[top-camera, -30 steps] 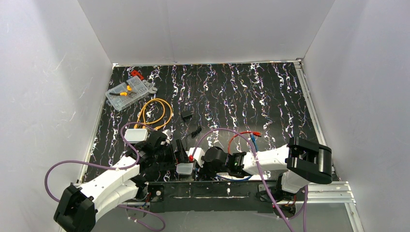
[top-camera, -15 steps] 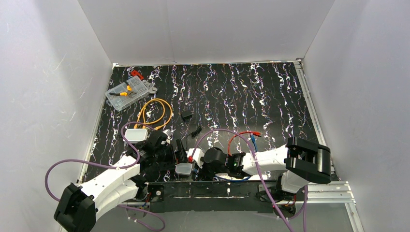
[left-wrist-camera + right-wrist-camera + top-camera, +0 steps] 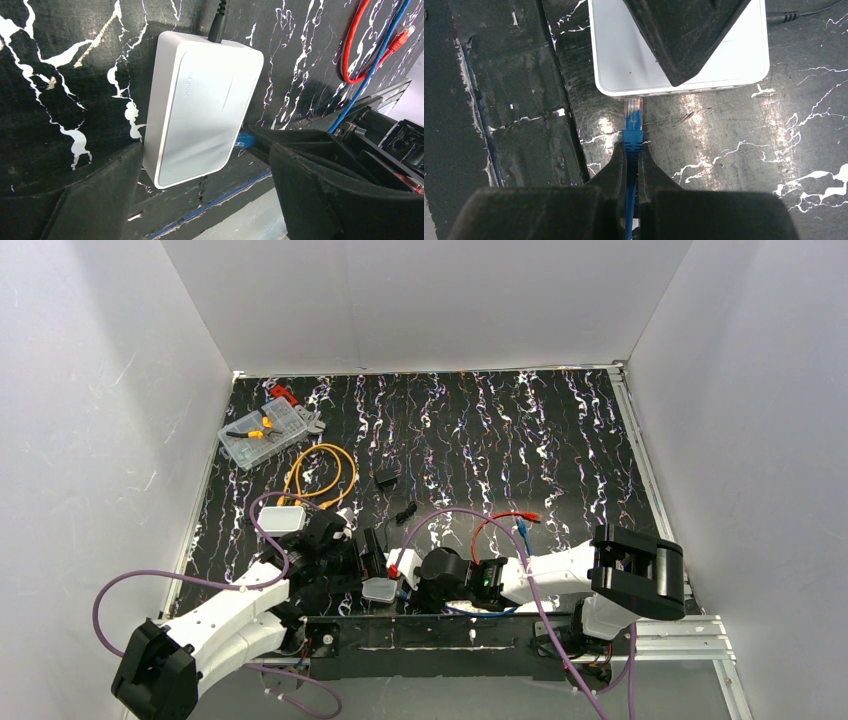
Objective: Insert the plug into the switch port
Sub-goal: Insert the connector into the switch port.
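The switch (image 3: 200, 105), a pale grey-white flat box, lies near the table's front edge (image 3: 381, 590). A black power lead enters its far end. My left gripper (image 3: 205, 150) is open and straddles the switch. Its left finger (image 3: 90, 200) is at the box's side and its right finger (image 3: 340, 190) stands apart. My right gripper (image 3: 632, 147) is shut on the boot of the blue plug (image 3: 633, 120). The plug's clear tip meets the switch's (image 3: 624, 65) near edge, where the switch port is. Most of the plug's body shows outside. The plug (image 3: 244, 141) also shows beside the switch in the left wrist view.
A smaller white box (image 3: 281, 519) sits behind the left arm, with an orange cable (image 3: 320, 472) and a clear parts case (image 3: 265, 430) further back. A red cable (image 3: 352, 45) and a blue cable (image 3: 370, 75) loop to the right. The table's front rail (image 3: 420, 620) is close by.
The right arm has crept slightly left toward the switch with the plug. The left arm has not moved.
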Robot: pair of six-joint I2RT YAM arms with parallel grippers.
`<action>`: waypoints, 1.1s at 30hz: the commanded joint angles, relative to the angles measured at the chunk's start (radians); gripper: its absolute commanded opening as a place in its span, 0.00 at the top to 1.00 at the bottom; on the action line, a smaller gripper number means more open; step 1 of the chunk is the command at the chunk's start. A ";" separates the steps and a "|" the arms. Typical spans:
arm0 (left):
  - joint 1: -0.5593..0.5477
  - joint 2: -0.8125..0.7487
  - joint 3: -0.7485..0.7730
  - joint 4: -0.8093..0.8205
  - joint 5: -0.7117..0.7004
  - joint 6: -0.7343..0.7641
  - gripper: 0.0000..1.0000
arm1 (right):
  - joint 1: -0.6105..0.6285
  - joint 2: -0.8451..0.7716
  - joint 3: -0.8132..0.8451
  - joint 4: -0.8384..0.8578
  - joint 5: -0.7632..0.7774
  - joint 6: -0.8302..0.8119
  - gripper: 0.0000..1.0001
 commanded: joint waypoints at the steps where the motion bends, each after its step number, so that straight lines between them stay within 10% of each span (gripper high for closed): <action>1: -0.002 0.010 -0.005 -0.063 -0.026 0.024 0.02 | 0.010 0.015 -0.030 -0.069 0.029 0.028 0.99; 33: -0.003 0.038 -0.009 -0.039 0.004 0.036 0.02 | 0.010 -0.019 0.006 -0.047 0.068 -0.029 0.99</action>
